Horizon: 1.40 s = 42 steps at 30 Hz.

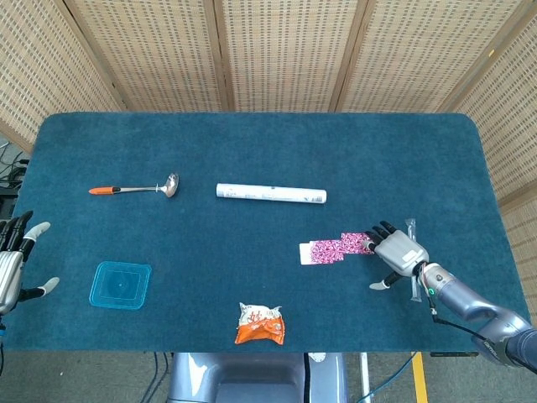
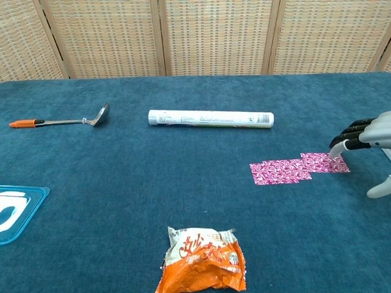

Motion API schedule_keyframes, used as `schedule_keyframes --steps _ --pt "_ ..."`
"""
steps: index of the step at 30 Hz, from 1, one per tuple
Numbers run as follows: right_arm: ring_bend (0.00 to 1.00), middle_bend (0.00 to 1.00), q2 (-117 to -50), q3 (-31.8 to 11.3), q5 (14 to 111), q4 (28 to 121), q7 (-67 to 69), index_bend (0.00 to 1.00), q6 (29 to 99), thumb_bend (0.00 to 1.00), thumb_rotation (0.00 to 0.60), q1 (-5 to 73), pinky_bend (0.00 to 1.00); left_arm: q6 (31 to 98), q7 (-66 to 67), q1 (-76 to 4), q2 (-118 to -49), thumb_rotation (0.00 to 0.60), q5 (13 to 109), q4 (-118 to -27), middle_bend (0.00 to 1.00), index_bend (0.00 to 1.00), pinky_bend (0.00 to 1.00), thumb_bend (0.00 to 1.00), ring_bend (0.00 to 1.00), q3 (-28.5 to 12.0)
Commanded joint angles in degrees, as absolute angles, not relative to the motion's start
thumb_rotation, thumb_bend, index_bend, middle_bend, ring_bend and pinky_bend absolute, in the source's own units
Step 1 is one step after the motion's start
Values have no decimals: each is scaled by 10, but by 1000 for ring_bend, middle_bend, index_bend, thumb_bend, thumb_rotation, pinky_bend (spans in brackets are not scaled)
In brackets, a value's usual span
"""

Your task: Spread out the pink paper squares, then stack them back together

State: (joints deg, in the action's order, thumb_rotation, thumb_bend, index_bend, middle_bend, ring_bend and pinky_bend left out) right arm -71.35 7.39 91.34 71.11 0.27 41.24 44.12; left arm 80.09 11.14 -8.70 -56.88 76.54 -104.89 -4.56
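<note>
The left hand (image 1: 15, 262) hangs over the left edge of the dark blue carpeted tabletop (image 1: 252, 151), fingers spread apart and holding nothing; it is well apart from the white paper roll and everything else.

Taking the long white paper roll (image 1: 271, 194) at mid-tabletop as the landmark: far to its left lies a metal ladle with an orange handle (image 1: 134, 188), its bowl toward the roll and its handle pointing away. Left of the roll and much nearer the front edge sits a square, clear blue plastic lid (image 1: 121, 285). Straight in front of the roll, close to the front edge, lies a crumpled orange snack packet (image 1: 260, 324).

In front of the roll's right end lie the pink patterned paper squares (image 2: 298, 167). They form a short overlapping row, fanned out sideways, its long axis running left to right, roughly parallel to the roll. The rightmost square sits slightly farther back than the others, so the row steps up toward the right.

The right hand (image 2: 370, 139) is at the right end of that row, palm down, fingers extended and slightly apart. Its fingertips (image 2: 341, 143) rest on the outer edge of the rightmost square; nothing is gripped. A thin clear wrapped straw (image 1: 411, 239) lies beneath this hand, running front to back.
</note>
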Motion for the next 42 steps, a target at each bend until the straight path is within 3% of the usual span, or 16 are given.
schedule_keyframes --steps 1,13,42 --pt "0 90 -707 70 916 724 1 134 418 0 180 443 0 801 112 -87 -569 596 766 -1049 0 148 0 121 0 -45" --pt "0 92 -719 65 921 760 1 137 396 0 180 460 0 801 106 -85 -569 596 765 -1046 0 148 0 121 0 -43" --pt "0 105 -759 61 914 730 -3 148 364 0 180 484 0 799 89 -78 -568 596 757 -1029 0 148 0 122 0 -42"
